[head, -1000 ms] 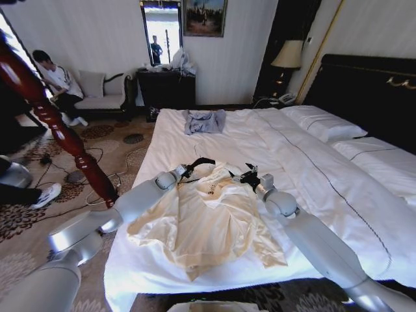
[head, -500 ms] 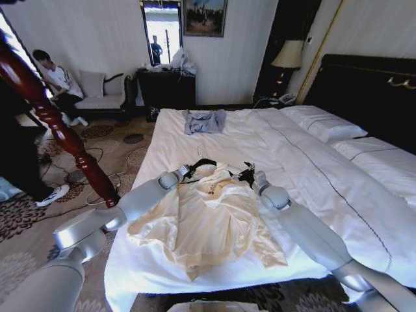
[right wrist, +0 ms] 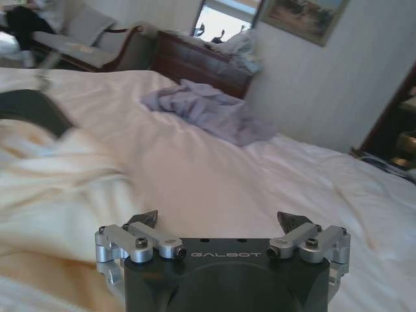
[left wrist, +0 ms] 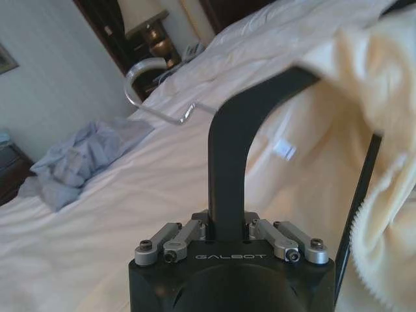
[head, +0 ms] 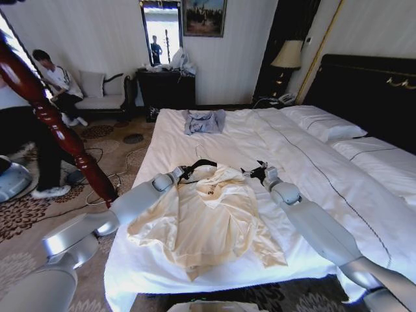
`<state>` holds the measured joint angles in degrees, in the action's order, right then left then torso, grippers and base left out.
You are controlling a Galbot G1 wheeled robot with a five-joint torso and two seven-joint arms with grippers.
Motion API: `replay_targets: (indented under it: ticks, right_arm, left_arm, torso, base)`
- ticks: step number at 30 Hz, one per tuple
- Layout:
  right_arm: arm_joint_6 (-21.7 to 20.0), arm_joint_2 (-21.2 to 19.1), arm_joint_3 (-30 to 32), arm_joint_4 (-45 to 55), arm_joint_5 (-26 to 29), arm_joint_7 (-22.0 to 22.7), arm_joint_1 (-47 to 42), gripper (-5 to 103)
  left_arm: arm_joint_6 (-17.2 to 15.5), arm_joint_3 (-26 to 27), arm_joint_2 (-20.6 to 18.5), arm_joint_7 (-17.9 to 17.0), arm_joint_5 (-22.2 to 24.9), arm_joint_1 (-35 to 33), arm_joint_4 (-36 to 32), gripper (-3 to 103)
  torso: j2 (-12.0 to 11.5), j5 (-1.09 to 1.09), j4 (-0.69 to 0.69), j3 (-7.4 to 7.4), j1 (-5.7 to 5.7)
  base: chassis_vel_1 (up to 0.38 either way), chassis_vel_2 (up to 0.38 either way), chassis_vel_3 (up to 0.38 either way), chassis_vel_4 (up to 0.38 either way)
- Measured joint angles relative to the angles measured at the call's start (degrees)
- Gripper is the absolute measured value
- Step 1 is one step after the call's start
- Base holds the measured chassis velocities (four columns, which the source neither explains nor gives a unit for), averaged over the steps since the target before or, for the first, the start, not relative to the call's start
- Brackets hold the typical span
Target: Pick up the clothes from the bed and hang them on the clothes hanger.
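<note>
Large cream, thin long-sleeved top lies spread near the foot edge of the wide white-sheeted bed, collar on the slim black curved hanger. Left gripper is clamped on the hanger's shoulder. Right gripper, just beside the collar, is spread and empty. Fabric judged light, limp, drapes easily; grip near the collar and shoulder seam.

Bare white sheet on the bed lies open between the cream clothes and the grey-blue garment; the reddish post blocks the left.
</note>
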<state>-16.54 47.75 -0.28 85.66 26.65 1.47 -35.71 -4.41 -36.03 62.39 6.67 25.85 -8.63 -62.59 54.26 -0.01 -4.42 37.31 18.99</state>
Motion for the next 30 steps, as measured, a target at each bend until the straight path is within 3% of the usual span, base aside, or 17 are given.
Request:
replay_targets:
  ticks: [11, 20, 30]
  right_arm:
    - [0.40, 1.06, -2.64, -0.57, -3.62, -2.81, 1.60, 100]
    - [1.97, 3.13, -8.75, -6.58, -8.32, -3.55, 5.23, 100]
    - [2.58, 4.45, -12.82, -8.75, -8.95, -4.16, 9.03, 100]
  left_arm:
    - [1.00, -1.16, -0.32, 0.55, -1.07, 0.37, 0.39, 23]
    - [1.57, -1.39, 0.13, 0.96, -1.35, 0.22, -0.52, 23]
    - [2.22, -1.92, -0.72, 1.33, -1.57, -0.07, -2.47, 23]
  torso:
    - [0.00, -0.01, -0.01, 0.00, -0.01]
    - [0.00, 0.01, -0.01, 0.00, -0.01]
    - [0.00, 0.00, 0.00, 0.00, 0.00]
  base:
    - [0.000, 0.000, 0.000, 0.000]
    - [0.000, 0.000, 0.000, 0.000]
    - [0.000, 0.000, 0.000, 0.000]
